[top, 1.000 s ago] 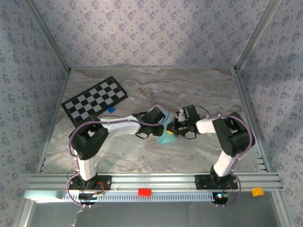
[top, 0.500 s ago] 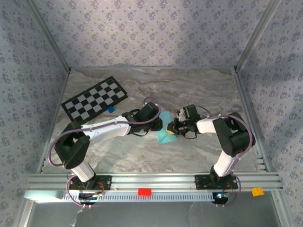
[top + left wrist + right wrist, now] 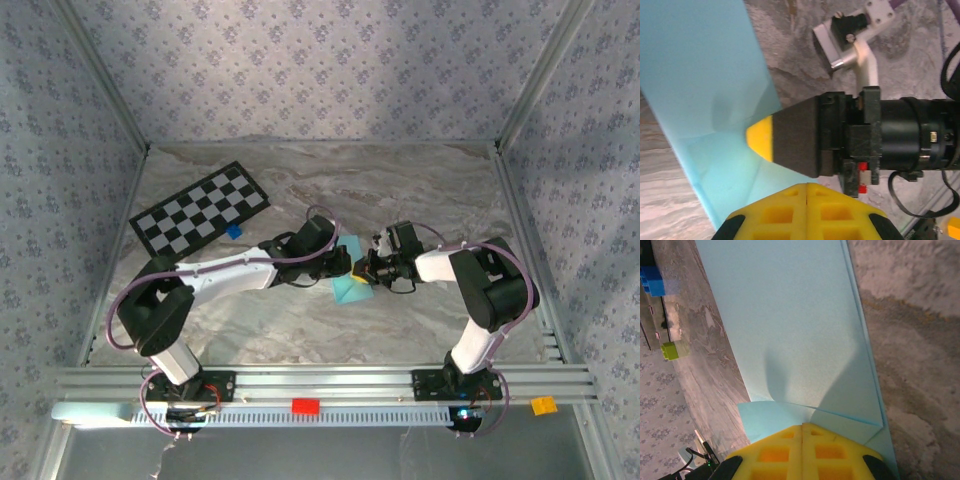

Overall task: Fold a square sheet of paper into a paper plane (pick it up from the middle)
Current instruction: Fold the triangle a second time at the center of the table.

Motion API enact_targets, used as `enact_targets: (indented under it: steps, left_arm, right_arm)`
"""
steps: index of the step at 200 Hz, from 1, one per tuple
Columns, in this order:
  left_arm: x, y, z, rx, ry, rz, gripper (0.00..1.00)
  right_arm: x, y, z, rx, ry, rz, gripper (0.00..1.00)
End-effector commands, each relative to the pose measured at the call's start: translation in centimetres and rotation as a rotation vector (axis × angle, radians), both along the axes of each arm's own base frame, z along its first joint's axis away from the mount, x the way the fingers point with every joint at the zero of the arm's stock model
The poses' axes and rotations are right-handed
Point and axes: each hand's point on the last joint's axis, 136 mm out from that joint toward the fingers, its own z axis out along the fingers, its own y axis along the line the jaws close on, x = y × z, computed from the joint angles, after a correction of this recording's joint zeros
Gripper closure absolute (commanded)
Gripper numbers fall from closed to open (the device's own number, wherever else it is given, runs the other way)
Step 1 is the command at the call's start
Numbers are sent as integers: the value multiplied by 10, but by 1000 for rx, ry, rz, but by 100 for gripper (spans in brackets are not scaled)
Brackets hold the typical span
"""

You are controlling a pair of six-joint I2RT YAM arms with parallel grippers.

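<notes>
Left hand (image 3: 806, 189) pressed together and empty above paper sheet (image 3: 700, 75); right hand (image 3: 802, 432) pinching folded flap.

The top camera looks down from 6 o'clock toward 12; both wrist cameras sit close over the shared sky-blue paper (image 3: 348, 291).

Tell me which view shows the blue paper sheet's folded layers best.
Right wrist. The square sheet of paper is large and close there, layered edges and a folded flap plain. Left wrist shows one part at the right pincer tip; top external, a small distant patch.
</notes>
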Motion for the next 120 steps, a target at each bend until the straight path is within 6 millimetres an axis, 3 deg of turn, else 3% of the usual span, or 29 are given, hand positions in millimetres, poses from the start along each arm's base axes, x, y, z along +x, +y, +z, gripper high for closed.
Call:
enact_targets:
  steps: [1, 47, 120]
  left_arm:
    - [-6, -14, -3, -92, 52, -17, 96]
    - [-15, -23, -17, -104, 99, -63, 98]
    - [-23, -21, -57, -11, 166, -71, 100]
  right_arm:
    - [-16, -19, -29, -120, 91, -30, 100]
    - [-15, -20, -29, -120, 88, -38, 100]
    - [-17, -22, -31, -122, 99, -39, 100]
